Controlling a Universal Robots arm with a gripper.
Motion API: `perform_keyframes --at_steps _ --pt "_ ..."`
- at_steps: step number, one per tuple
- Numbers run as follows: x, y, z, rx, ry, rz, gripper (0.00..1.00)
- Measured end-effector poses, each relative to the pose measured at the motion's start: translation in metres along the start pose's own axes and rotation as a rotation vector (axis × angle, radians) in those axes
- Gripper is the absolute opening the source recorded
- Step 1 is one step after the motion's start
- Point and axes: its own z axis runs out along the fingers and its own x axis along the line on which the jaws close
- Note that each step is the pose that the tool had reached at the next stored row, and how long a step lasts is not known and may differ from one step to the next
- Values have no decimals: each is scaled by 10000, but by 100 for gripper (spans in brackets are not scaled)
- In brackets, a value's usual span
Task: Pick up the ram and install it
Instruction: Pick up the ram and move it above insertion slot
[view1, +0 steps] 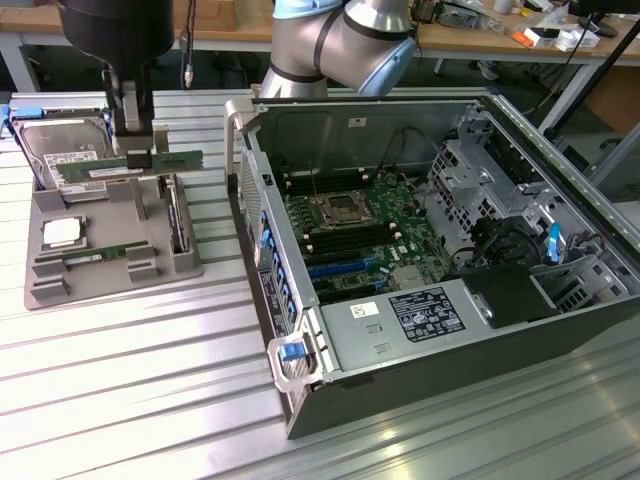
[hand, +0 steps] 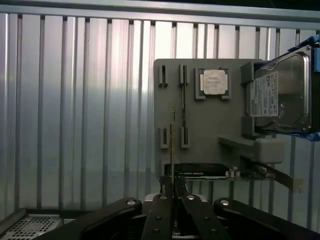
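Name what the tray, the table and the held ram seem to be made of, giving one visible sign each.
The tray looks like matt grey plastic: dull, no glare. The table is probably brushed aluminium: ribbed slats with bright reflections. The held ram looks like green circuit-board laminate: thin, flat, green.

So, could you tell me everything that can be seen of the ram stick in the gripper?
The ram is a long, thin green circuit-board stick carrying a pale label. It lies level, long edge down, pinched near its middle by the gripper, whose jaws are closed on its two faces. It hangs over the grey tray, apparently touching nothing else. In the wrist view it appears edge-on.
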Motion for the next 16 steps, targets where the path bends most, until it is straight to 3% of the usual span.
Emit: perform_keyframes --at_steps 1,3,7,12,14,16 --pt "4 -117 -8 -2 1 1 13" --pt "8 -245 -15 0 0 0 13" --pt "15 -461 -27 0 1 0 13" --pt "22 -672 -40 -1 1 0 13" --pt "29 -899 -53 -1 1 1 13" --pt "35 -1075 -63 0 0 0 13"
